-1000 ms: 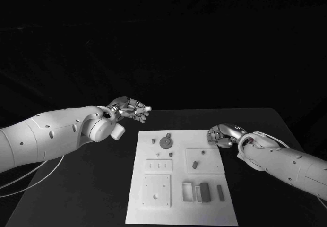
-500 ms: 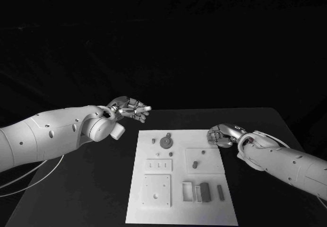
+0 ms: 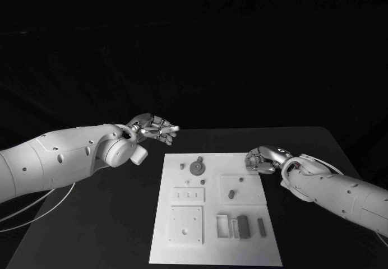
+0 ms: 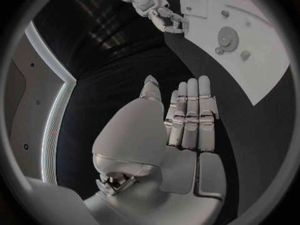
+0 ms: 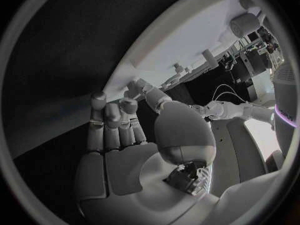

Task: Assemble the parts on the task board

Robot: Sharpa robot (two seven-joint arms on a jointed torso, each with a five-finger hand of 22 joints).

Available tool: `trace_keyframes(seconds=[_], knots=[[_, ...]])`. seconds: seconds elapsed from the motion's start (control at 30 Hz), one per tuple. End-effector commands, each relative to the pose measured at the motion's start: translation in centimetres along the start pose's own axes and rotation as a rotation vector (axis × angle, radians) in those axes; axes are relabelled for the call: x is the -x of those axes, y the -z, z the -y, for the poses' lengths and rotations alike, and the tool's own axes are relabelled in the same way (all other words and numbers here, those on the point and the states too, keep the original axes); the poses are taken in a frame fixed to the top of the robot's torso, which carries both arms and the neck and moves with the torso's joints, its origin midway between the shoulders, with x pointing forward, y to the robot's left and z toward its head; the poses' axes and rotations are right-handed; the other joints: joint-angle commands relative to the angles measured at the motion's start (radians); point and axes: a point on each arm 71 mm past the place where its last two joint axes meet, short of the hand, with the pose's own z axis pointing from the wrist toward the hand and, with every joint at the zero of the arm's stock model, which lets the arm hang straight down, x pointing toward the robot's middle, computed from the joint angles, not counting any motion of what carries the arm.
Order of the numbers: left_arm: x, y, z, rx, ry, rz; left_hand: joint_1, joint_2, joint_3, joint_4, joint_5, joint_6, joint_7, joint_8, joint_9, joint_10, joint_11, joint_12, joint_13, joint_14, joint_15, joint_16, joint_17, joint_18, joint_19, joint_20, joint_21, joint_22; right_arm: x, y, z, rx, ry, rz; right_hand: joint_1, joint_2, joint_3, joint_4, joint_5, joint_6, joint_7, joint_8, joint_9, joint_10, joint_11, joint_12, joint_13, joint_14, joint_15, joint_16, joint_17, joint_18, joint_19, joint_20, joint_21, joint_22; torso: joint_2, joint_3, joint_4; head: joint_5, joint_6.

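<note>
Right hand point(image 3: 262, 159) at board's point(image 3: 212, 249) far right corner, fingers curled, holding nothing. Left hand point(image 3: 152, 129) off board's far left corner, fingers spread, empty. Parts point(image 3: 197, 166) lie on board. Step: reach, likely. Next: grip chosen part.

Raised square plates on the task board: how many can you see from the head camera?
3. One on the task board toward the right hand, holding a dark oval part; one mid-left with small slots; one nearer the robot with a small hole.
</note>
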Motion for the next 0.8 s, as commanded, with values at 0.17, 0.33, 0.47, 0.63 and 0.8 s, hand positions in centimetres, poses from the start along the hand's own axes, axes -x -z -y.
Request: trace_keyframes(seconds=[0.17,0.33,0.47,0.63,0.8], knots=[[-0.6,0.0,0.1,0.015,-0.07,-0.042,0.038,0.01,0.026,0.003,-0.003,0.049,-0.019,0.019,0.01,0.061,-0.026,0.028,0.019,0.06,-0.024,0.027,0.027,0.027,0.051,-0.018,0.027,0.022,-0.1,0.0,-0.8,0.014,0.004,0.013,-0.003,0.001,0.006,-0.001,0.005,0.041,0.029,0.005,0.003,0.006,-0.005,0.004,0.001,0.002,-0.006,0.005,-0.002,0.016,0.004,-0.004,0.006,0.012,-0.001,-0.0002,-0.0008,0.001,-0.001],[-0.7,0.0,-0.1,0.048,-0.132,-0.031,0.015,-0.008,0.082,0.003,-0.004,0.091,-0.036,0.026,0.015,0.129,-0.059,0.06,0.051,0.12,-0.056,0.071,0.078,0.029,0.105,-0.044,0.071,0.061,0.8,-0.1,-1.5,0.027,0.008,0.017,-0.002,0.002,0.008,-0.001,0.006,0.042,0.029,0.005,0.004,0.007,-0.005,0.005,0.001,0.003,-0.007,0.005,-0.002,0.016,0.005,-0.005,0.006,0.012,-0.002,-0.0015,-0.0017,0.003,0.001],[-0.9,-0.1,-0.6,0.125,-0.162,-0.043,-0.042,-0.026,0.093,0.002,-0.005,0.11,-0.046,0.021,0.02,0.182,-0.084,0.097,0.094,0.156,-0.084,0.128,0.133,0.029,0.145,-0.07,0.121,0.109,2.2,-0.5,-2.7,0.05,-0.003,0.026,-0.004,0.002,0.008,0.0,0.005,0.042,0.029,0.005,0.005,0.007,-0.005,0.004,0.001,0.003,-0.008,0.005,-0.002,0.016,0.005,-0.005,0.007,0.012,-0.004,-0.0021,-0.0021,0.001,0.005],[-1.5,-0.3,-0.7,0.175,-0.216,-0.047,-0.124,-0.048,0.106,0.002,-0.005,0.106,-0.05,0.005,0.025,0.188,-0.093,0.135,0.156,0.155,-0.1,0.181,0.187,0.024,0.15,-0.092,0.156,0.158,3.4,-1.1,-4.8,0.085,-0.014,0.015,-0.006,0.001,0.007,0.001,0.005,0.042,0.029,0.004,0.005,0.008,-0.006,0.004,0.001,0.004,-0.008,0.005,-0.002,0.016,0.006,-0.005,0.007,0.011,-0.01,-0.0059,-0.0065,0.0,0.008],[-2.5,-0.3,-0.6,0.21,-0.259,-0.055,-0.165,-0.066,0.128,0.003,-0.005,0.132,-0.065,0.004,0.045,0.177,-0.109,0.217,0.261,0.154,-0.122,0.263,0.249,0.02,0.161,-0.116,0.205,0.225,3.7,-1.6,-7.4,0.108,-0.03,-0.037,-0.007,0.0,0.008,0.001,0.005,0.041,0.029,0.004,0.006,0.008,-0.005,0.004,0.0,0.004,-0.008,0.005,-0.003,0.016,0.006,-0.005,0.007,0.011,-0.025,-0.0119,-0.0091,0.001,0.007]])
